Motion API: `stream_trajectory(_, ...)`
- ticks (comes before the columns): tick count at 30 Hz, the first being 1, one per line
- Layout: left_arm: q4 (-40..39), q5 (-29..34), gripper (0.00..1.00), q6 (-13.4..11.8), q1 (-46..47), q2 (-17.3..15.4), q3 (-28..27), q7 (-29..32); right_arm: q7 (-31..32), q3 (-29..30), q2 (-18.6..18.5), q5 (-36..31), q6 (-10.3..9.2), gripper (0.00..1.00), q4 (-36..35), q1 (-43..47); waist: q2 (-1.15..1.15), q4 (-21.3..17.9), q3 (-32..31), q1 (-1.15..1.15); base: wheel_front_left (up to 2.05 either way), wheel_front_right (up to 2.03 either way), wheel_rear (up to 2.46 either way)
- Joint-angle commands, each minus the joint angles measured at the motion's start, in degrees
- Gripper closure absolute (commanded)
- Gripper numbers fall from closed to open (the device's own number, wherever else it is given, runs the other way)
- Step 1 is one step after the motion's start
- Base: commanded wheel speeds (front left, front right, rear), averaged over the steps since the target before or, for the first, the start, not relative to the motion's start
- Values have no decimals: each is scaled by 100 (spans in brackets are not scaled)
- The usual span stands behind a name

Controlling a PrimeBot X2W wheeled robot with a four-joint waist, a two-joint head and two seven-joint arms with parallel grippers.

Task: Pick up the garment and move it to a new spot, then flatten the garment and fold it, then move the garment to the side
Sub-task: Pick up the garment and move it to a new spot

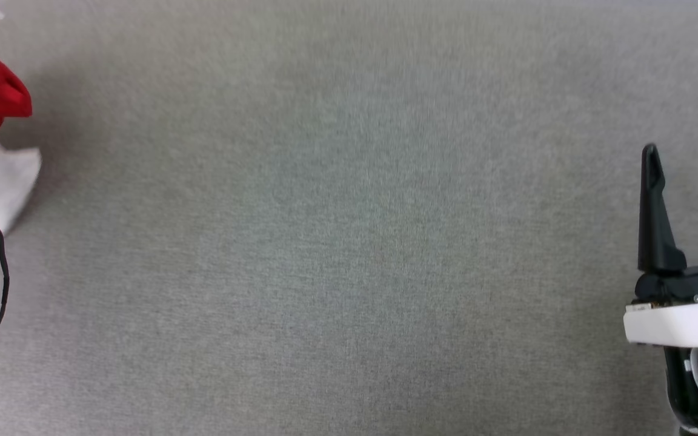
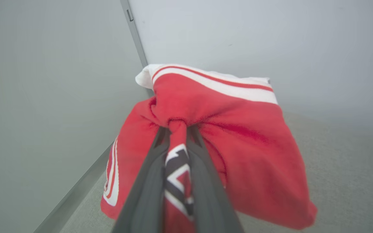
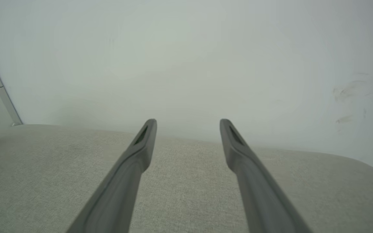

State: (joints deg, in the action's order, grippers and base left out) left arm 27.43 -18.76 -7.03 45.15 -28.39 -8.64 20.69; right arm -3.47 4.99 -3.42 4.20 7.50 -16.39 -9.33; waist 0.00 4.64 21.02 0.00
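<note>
The shirt point(image 2: 238, 136) is bunched at the left, clamped in the left tool point(image 2: 177, 127). The right tool point(image 1: 685, 158) stands open at the right.

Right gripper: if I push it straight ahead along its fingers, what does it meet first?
Probably the pale wall; the open right gripper points just over the grey fabric surface, with nothing between. Depth is unclear.

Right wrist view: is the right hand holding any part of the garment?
No, the right hand stands open, its fingers apart over the grey surface.
</note>
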Motion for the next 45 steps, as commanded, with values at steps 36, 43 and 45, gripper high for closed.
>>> stream_trajectory(36,-1311,-10,100,768,-1764,2513,2943,-2420,130,58,58,611,-2,0,216,807,0,-1587,-1048,0,0,0,0)
stream_trajectory(43,-604,-97,100,775,-2411,2548,3723,-2374,8,-99,58,654,-2,0,404,663,0,-1540,-739,0,0,0,0)
stream_trajectory(45,-479,-177,80,776,-2505,2545,3885,-2405,-19,-114,58,648,-2,0,461,628,0,-1472,-709,0,0,0,0)
